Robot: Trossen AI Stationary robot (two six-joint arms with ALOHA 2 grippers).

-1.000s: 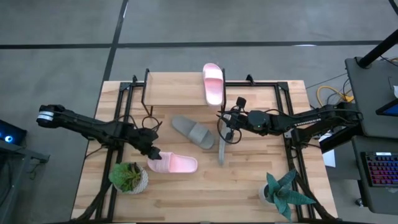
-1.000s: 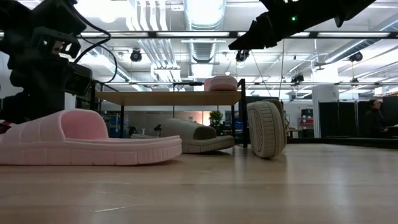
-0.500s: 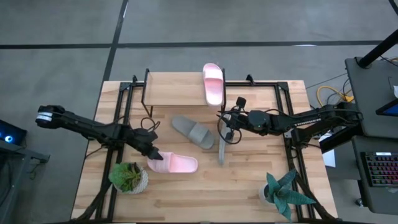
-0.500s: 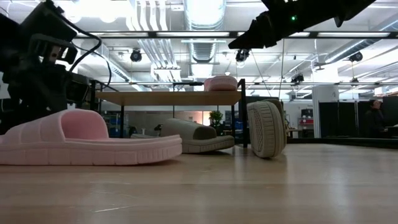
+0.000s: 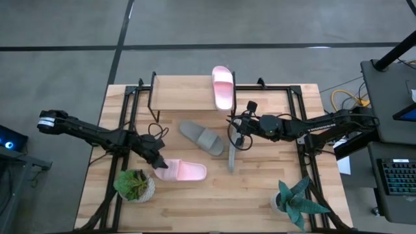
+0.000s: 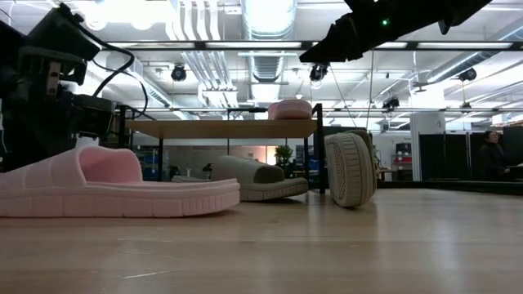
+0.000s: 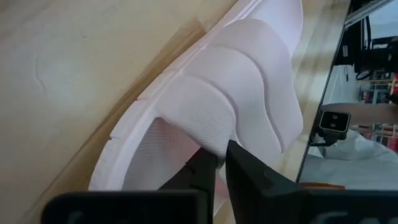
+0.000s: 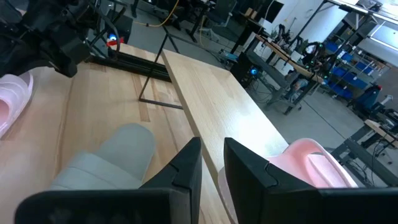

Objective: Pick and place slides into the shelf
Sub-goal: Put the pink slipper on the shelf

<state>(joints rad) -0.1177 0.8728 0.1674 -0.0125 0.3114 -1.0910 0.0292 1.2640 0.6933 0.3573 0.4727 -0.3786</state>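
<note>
left tool [image 5: 156, 162] | now clenched on strap of light pink foam slide [image 5: 182, 171], was gaping a second ago | slide flat on wooden worktop [image 5: 214, 195] | right tool [image 5: 235, 129] hangs empty above edge-standing grey slide [image 5: 231, 156], unchanged, beside wood-topped shelf [image 5: 184, 93]

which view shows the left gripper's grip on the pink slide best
The left wrist view: the left gripper is shut on the pink slide's strap edge. The high view shows only the gripper at the slide's end; the low view hides the fingers behind the slide; the right wrist view shows only a sliver.
</note>
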